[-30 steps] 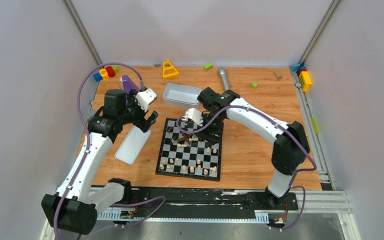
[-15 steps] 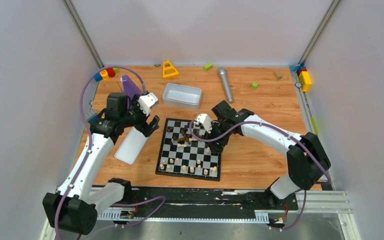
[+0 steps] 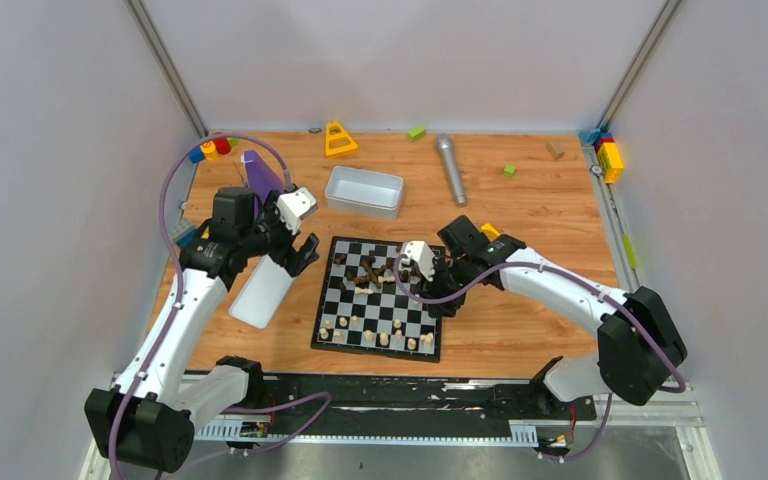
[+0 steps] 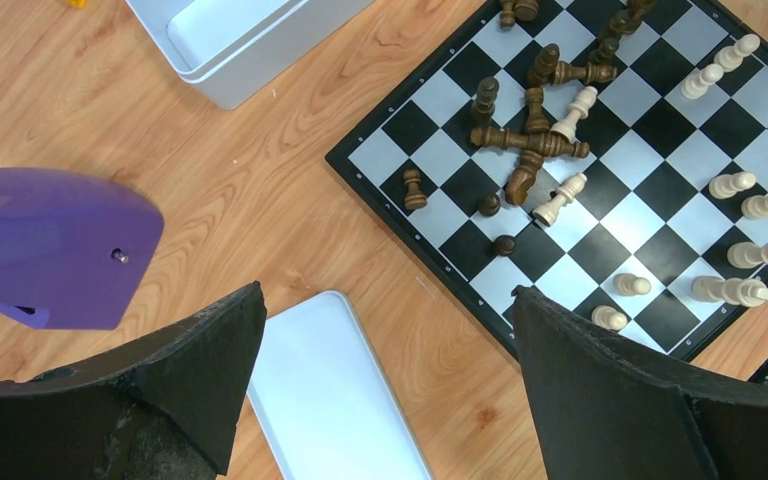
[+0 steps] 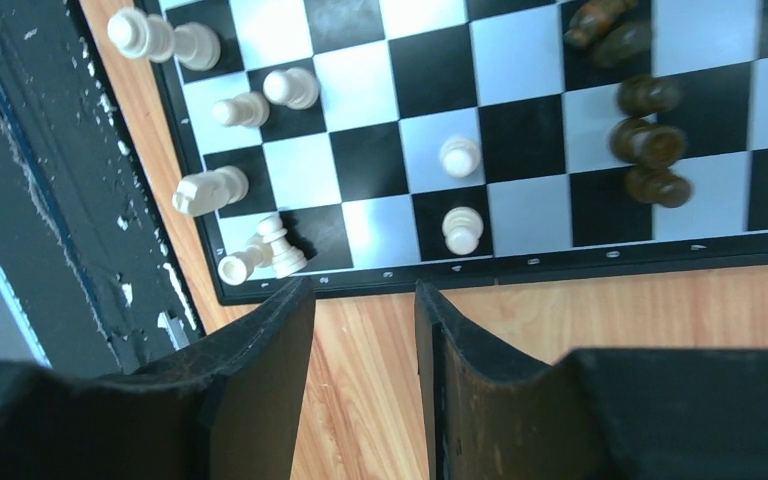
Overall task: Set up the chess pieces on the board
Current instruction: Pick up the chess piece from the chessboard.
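The board (image 3: 332, 262) lies in the middle of the table. Dark brown chess pieces (image 3: 368, 272) lie tumbled in a heap on its far half. Pale pieces (image 3: 375, 338) stand along its near rows. My left gripper (image 3: 300, 245) hovers to the left of the board, open wide with nothing in it (image 4: 388, 295). The left wrist view shows the dark heap (image 4: 530, 140) and the pale pieces (image 4: 750, 205). My right gripper (image 3: 438, 295) is at the board's right edge. Its jaws stand narrowly apart over bare wood, holding nothing (image 5: 362, 290). Two pale pawns (image 5: 460, 157) stand just ahead of it.
A white lid (image 3: 263, 290) lies left of the board and a white tray (image 3: 364, 190) sits behind it. A purple object (image 3: 258, 170) stands near the left arm. A grey cylinder (image 3: 450, 168), a yellow triangle toy (image 3: 339, 138) and coloured blocks (image 3: 608, 155) lie farther back.
My right gripper has drawn back from the dark heap to the board's right edge, and its jaws have narrowed. The left arm has barely moved.
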Robot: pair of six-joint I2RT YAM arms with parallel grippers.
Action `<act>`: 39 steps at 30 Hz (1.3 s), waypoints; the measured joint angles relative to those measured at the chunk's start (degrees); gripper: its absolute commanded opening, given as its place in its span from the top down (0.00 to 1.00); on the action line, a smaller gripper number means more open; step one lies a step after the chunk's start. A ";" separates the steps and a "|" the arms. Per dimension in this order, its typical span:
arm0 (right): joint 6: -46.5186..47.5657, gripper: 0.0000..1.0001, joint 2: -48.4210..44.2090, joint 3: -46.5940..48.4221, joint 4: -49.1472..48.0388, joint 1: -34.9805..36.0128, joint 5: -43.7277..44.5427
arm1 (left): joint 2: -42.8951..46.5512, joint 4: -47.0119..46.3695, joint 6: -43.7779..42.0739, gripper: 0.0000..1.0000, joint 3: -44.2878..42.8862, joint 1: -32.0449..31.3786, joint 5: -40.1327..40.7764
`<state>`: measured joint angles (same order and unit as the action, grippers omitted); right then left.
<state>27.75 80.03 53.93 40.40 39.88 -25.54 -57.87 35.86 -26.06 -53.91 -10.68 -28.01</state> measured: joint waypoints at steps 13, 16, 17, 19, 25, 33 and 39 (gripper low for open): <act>1.79 0.61 2.19 -3.26 -0.92 1.88 -3.50 | 0.00 0.57 0.00 0.00 0.00 0.00 -0.17; 1.86 0.62 3.72 -3.30 -1.25 2.86 -3.39 | 0.00 0.66 0.00 0.00 0.00 0.00 -0.24; 1.88 0.62 4.04 -3.32 -1.31 3.06 -3.30 | 0.00 0.66 0.00 0.00 0.00 0.00 -0.24; 1.88 0.62 4.42 -3.34 -1.36 3.52 -3.15 | 0.00 0.76 0.00 0.00 0.00 0.00 -0.26; 1.88 0.63 4.66 -3.37 -1.84 4.68 -2.67 | 0.00 0.81 -0.02 0.00 0.00 0.00 -0.28; 1.88 0.65 5.29 -4.20 -2.08 6.23 -0.94 | 0.15 0.87 -0.04 0.00 0.00 0.00 -0.31; 1.88 0.67 5.29 -4.46 -2.14 6.60 0.11 | 0.24 1.27 -0.04 0.00 0.00 0.00 -0.31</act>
<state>29.63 85.32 49.47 38.26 46.48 -25.43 -57.63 37.12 -26.11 -53.91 -10.68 -28.32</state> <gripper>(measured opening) 0.341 0.998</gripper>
